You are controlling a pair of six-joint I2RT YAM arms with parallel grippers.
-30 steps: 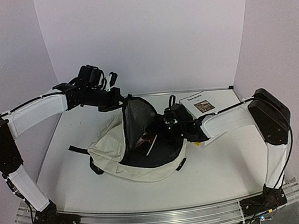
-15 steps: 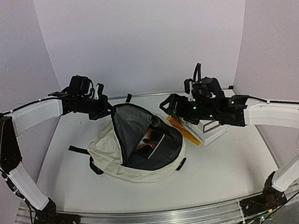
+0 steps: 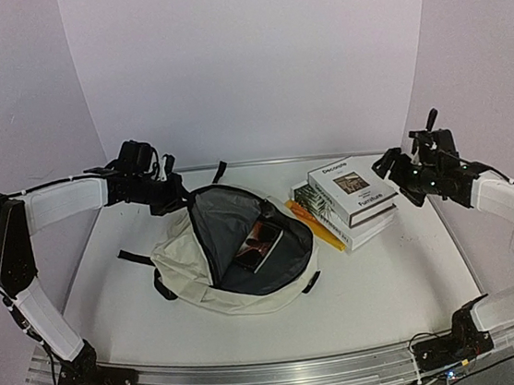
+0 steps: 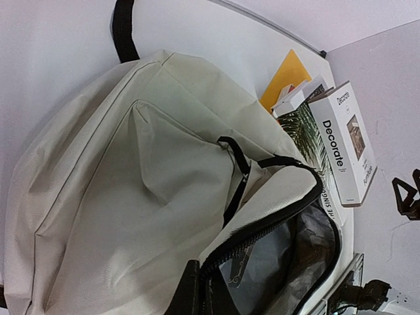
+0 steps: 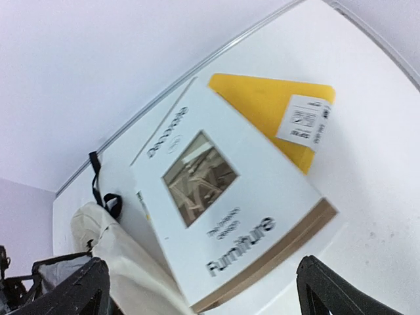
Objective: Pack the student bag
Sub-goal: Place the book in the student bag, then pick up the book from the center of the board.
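Note:
The cream student bag lies in the middle of the table, its mouth held wide so the black lining shows. A book rests inside it. My left gripper is shut on the bag's upper zip rim; in the left wrist view the dark fingers pinch the zip edge at the bottom of the picture. My right gripper hangs open just right of a stack of books, apart from it. The right wrist view shows its two fingertips spread wide either side of the white "Furniture" book.
A yellow folder lies under the stack, between it and the bag. A black strap trails off the bag's left side. Lilac walls close in the table at the back and on both sides.
My right gripper has come out of the bag, opened wide and swung right, past the book stack. The left gripper has sunk a little, still holding the rim.

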